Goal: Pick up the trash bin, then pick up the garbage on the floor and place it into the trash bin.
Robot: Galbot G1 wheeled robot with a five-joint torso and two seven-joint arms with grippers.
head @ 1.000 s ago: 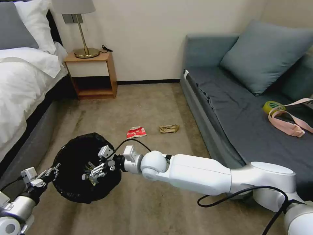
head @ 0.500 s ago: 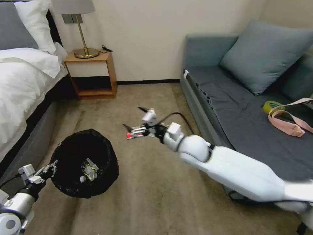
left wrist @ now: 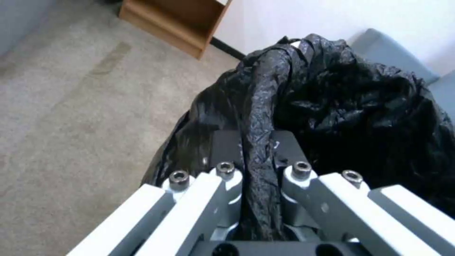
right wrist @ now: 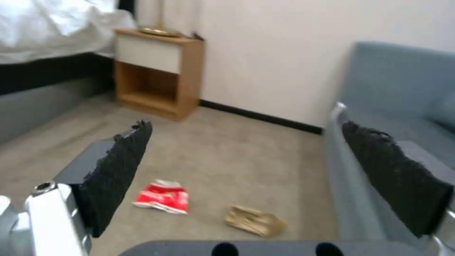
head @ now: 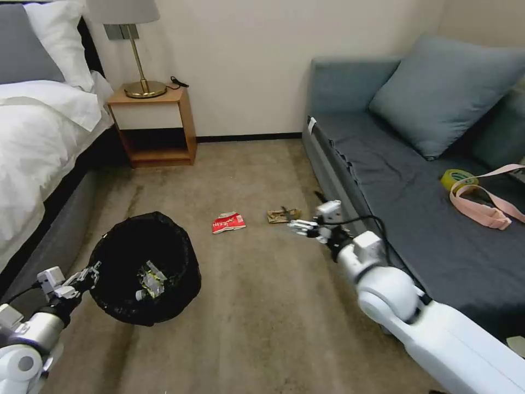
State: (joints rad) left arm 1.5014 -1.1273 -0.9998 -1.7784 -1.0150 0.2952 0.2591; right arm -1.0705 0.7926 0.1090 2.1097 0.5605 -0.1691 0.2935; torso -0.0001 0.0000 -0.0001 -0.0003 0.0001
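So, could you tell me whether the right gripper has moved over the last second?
Yes. The right gripper has swung from over the trash bin across the carpet toward the sofa, and is now open by the crumpled brown paper.

The head camera looked down from high over the carpet [head: 262, 306]. The left wrist camera sat right against the bin's black bag [left wrist: 332, 92]. The right wrist camera looked low along the floor; both it and the head view showed the nightstand [right wrist: 159, 73].
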